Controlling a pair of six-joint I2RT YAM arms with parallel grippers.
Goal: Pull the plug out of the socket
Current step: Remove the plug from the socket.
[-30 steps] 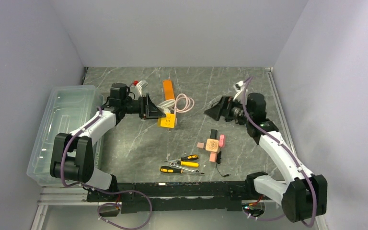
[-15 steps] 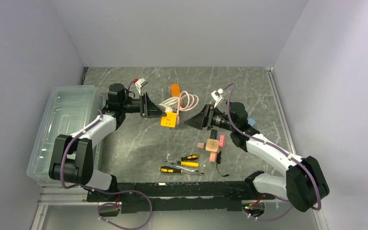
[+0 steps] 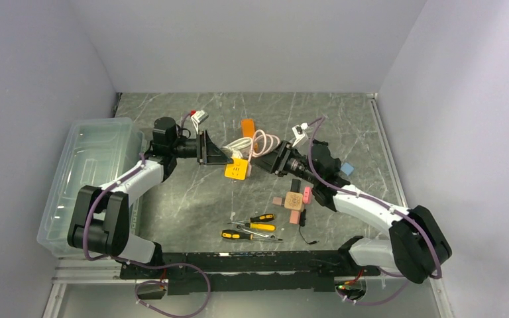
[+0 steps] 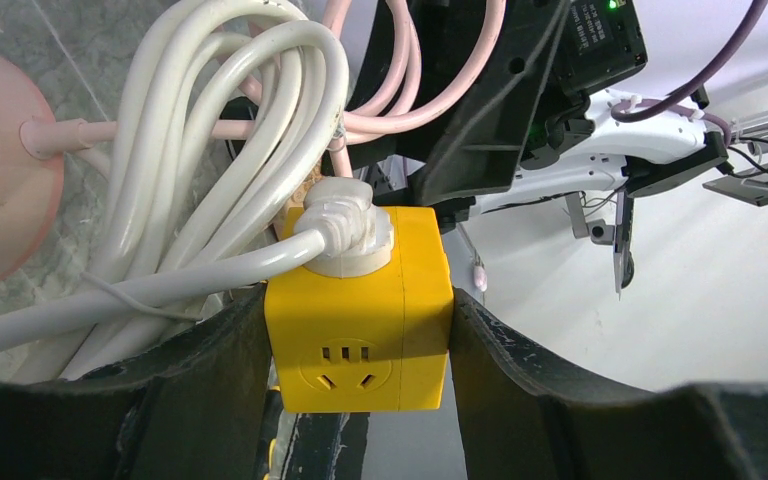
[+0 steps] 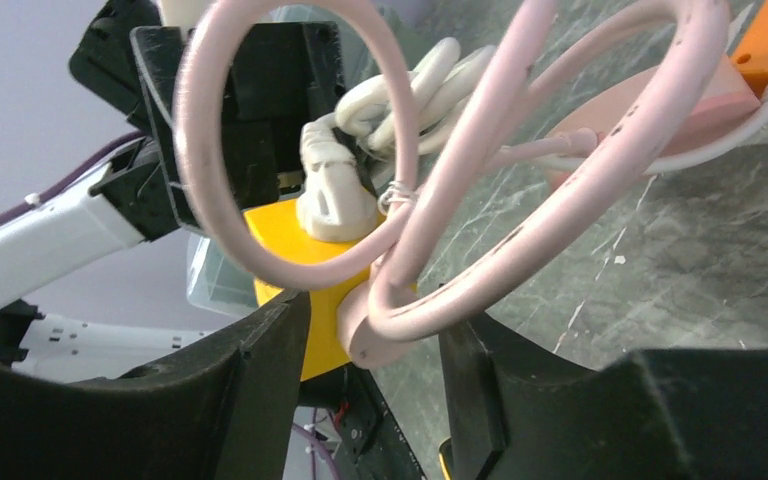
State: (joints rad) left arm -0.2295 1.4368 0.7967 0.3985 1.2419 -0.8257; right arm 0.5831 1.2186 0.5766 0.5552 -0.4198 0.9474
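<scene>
My left pincer is clenched on the yellow socket cube, one finger flat against each side. It holds the cube about the middle of the tabletop, a little toward the far edge. The cube is held up clear of the surface. A white plug sits in its top face, and a pink plug goes into the side facing my right arm.

My right pincer stands parted around that pink plug. A strip of yellow shows between one finger and the plug, so I judge it is not grasped yet.

To do this step well, I should clamp on the plug body itself, not on the pink cable looping across my fingers. Then I should draw straight out along the pins, away from the cube and without twisting. My left grip has to stay firm so the cube does not follow. The white cord bundle crowds the top, and a snag there could tilt the cube.

The one container is a clear plastic bin at the left edge of the tabletop. I can make out nothing inside it.
</scene>
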